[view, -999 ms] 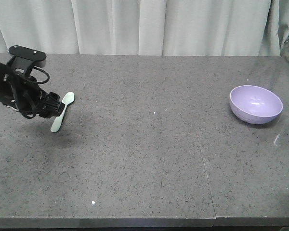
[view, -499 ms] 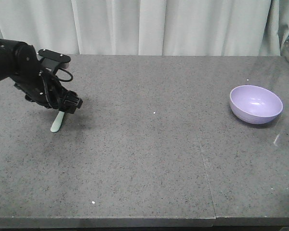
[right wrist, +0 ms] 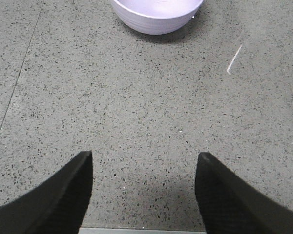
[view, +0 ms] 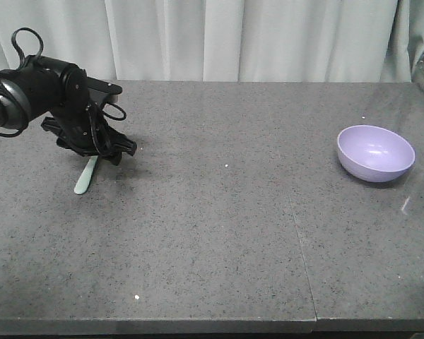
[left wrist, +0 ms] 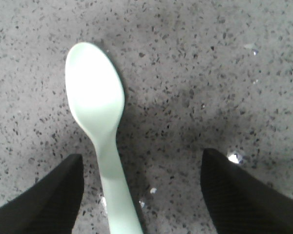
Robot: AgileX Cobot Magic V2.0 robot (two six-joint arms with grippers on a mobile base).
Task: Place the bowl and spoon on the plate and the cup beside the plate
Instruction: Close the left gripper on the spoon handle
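**Spoon lying loose, nothing arranged so far**

The spoon [left wrist: 94, 95], pale mint green, lies flat on the grey speckled tabletop [view: 219, 233] at the far left side. From where I stand the job looks barely begun. The lavender bowl [view: 375, 152] sits upright and empty well over on the right side, far from the spoon. I can see no plate and no cup in any view, so there is nothing to set them on or beside. By my reckoning, everything the task asks for is left to do: bowl and spoon onto the plate, and cup next to it.

The left gripper [left wrist: 141, 158] is down low over the spoon with its two black fingers spread wide. In the wrist view the handle runs up between them, much nearer one finger than the other, and a strip of bare table shows on each side. It touches neither finger, as far as I can make out. So it is bracketing the spoon, not pinching it. I would call this the moment just ahead of a grasp.

The right gripper [right wrist: 144, 158] is likewise spread and holds nothing. It hangs over bare stone, with the bowl a little way ahead of its fingertips.
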